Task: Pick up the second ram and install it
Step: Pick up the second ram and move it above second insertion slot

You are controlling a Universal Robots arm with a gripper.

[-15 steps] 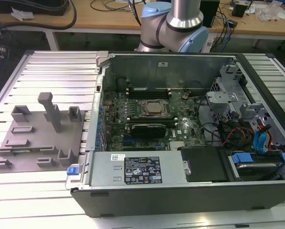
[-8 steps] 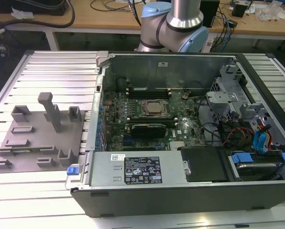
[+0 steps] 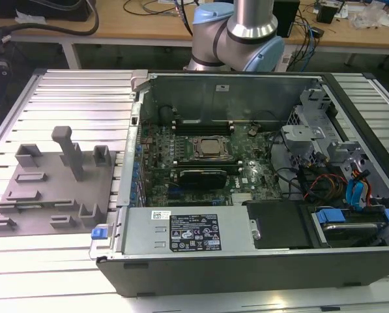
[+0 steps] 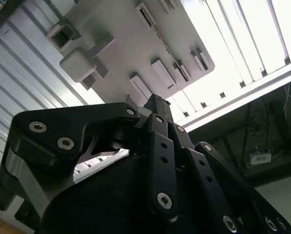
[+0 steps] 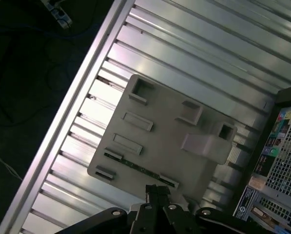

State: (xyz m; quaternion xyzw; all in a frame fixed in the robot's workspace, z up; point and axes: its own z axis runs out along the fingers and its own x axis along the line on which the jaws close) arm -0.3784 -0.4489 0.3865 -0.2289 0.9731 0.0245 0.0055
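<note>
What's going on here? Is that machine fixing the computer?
It's a robot arm set up to fit a memory stick into the open computer case. At this moment its claw hangs above the grey holder tray on the slatted table, shut and apparently empty. What looks like the thin green ram stick sits on edge in the tray, not yet picked up.

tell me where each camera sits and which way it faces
exterior view: off the robot, looking down on table, open computer case, grey tray; arm behind the case.
first wrist view: on the arm, looking down on the tray past the gripper.
second wrist view: on the arm, looking along the gripper to the tray.
shared: all three show the tray.
</note>
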